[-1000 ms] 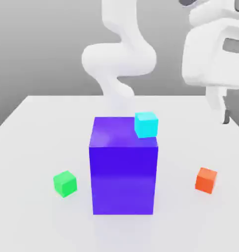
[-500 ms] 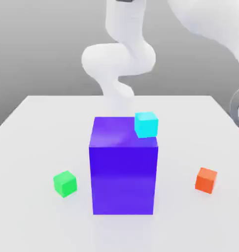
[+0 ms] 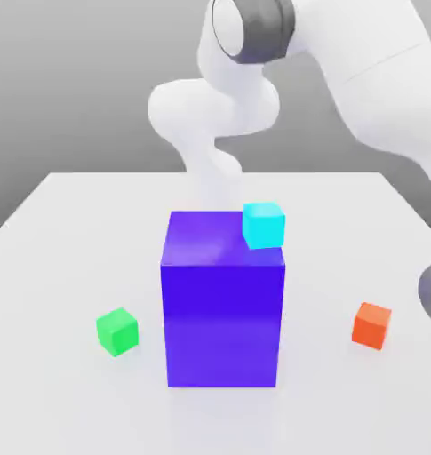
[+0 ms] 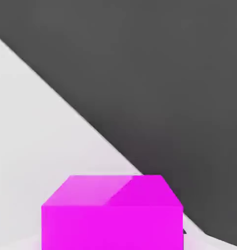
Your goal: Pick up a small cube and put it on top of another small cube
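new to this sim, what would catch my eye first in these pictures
The big purple-blue block stands mid-table in the exterior view, with a cyan cube at its top corner toward that view's right. A green cube sits on the table at the block's left, an orange-red cube at its right. In the hand view, a magenta-pink cube looms close, near the table's edge.

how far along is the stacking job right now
Early stage. Nothing is stacked: the green cube sits bare on the white table at the exterior view's left. In hand: the hand view looks close onto the magenta cube, sitting near the table's edge. Left: lift it, carry it over, set it on the green cube.
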